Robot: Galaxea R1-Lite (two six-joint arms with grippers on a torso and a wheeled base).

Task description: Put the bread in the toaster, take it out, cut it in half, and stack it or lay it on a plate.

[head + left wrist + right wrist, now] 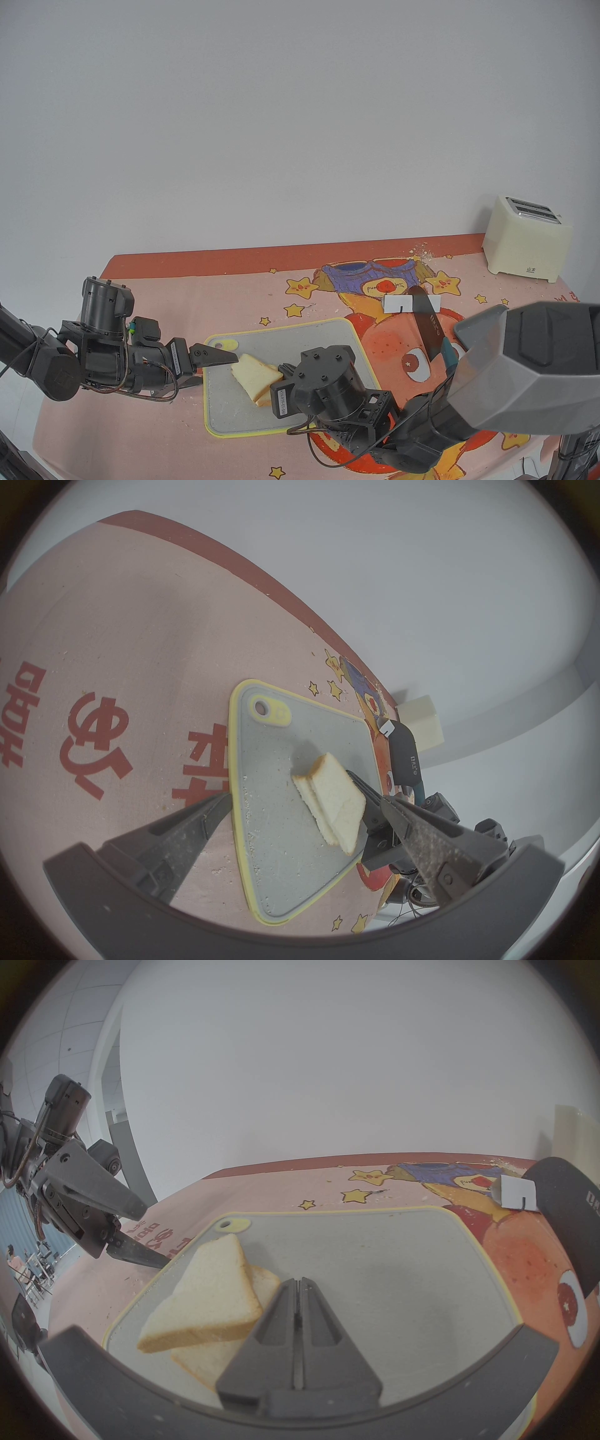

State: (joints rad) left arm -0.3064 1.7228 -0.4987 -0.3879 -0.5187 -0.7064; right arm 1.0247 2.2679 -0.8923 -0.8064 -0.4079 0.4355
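I see the bread [255, 377] as two triangular halves, stacked on the cutting board [306, 340]. My right gripper [299, 1288] is pressed together, holding nothing, just beside the stack. My left gripper [215, 356] hangs spread apart at the board's left edge. The knife [431, 328] lies on the surface right of the board, and the toaster [528, 237] stands at the far right corner.
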